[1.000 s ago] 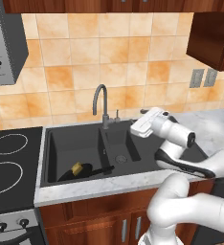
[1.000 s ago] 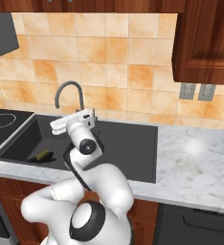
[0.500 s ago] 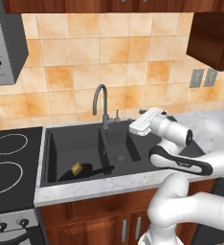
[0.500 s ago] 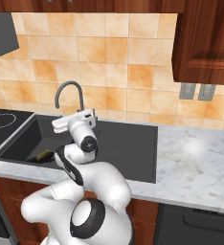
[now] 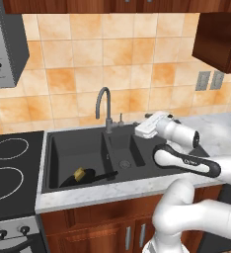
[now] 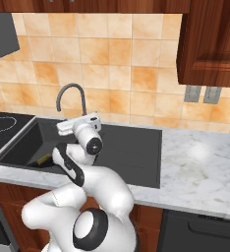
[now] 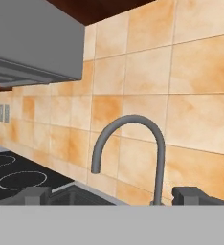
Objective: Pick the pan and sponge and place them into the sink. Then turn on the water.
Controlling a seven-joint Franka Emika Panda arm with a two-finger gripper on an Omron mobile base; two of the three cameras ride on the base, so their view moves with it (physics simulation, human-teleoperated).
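Pan [image 5: 80, 178] and sponge [image 5: 79, 174], one of each, lie together in the large left basin of the sink [image 5: 56, 150], the yellow sponge resting on the black pan and the pan's handle [image 5: 105, 175] pointing toward the divider between the basins. That dark grey sink has two basins, the smaller one on the right showing a single round drain [image 5: 124, 163], and a flat drainboard [image 6: 136, 147] beyond it. One grey gooseneck faucet [image 5: 104, 106] rises behind the divider, its spout curving over toward the large basin, with one small lever [image 5: 121, 118] just beside its base; no stream falls from the spout. The gripper [image 7: 112, 195] hangs over the small basin near the faucet, its jaws spread wide with nothing between them, and in the hand view its two dark fingertips [image 7: 33, 194] frame the faucet's arch against the tan tile wall. To the left sits one black stovetop [image 5: 9, 168] with two ring-marked burners visible, under a grey hood [image 7: 32, 43]. Two wall outlets [image 6: 203, 93] sit above the marble counter [image 6: 200, 162] on the right.
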